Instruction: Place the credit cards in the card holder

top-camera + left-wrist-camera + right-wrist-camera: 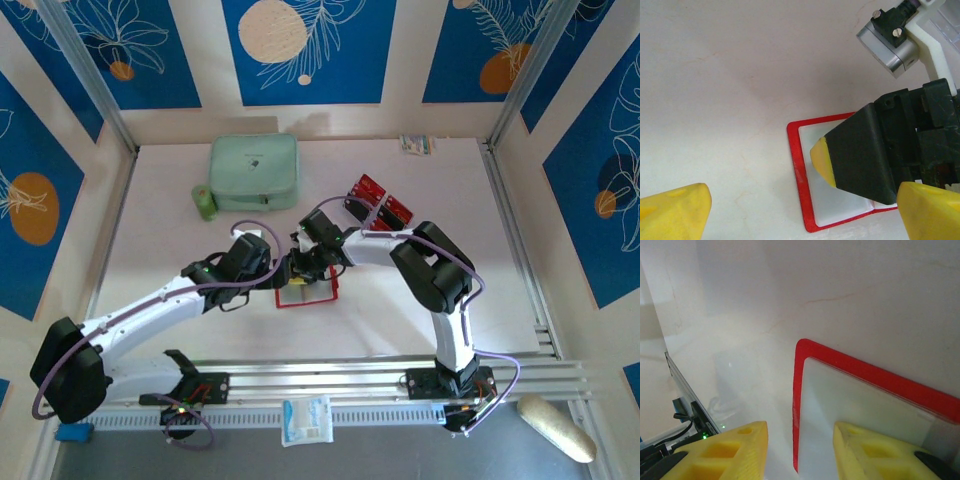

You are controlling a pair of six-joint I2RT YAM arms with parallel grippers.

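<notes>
The card holder point(307, 293) lies open on the table, with a red border and pale clear sleeves point(840, 200). Both grippers meet over it. My left gripper point(805, 215) is wide open, with its yellow fingers on either side of the holder's corner point(801, 165). My right gripper point(800, 450) is open too and straddles the holder's red edge point(797, 405): one fingertip point(875, 450) rests over the sleeve, the other is over bare table. That right finger point(822, 156) shows on the sleeve in the left wrist view. The credit cards point(378, 200), red and black, lie further back to the right.
A mint-green zip case point(254, 172) sits at the back, with a small green object point(205, 202) to its left. A small packet point(417, 144) lies by the back wall. A metal rail point(350, 378) runs along the front edge, with a white packet point(306, 420) beyond it.
</notes>
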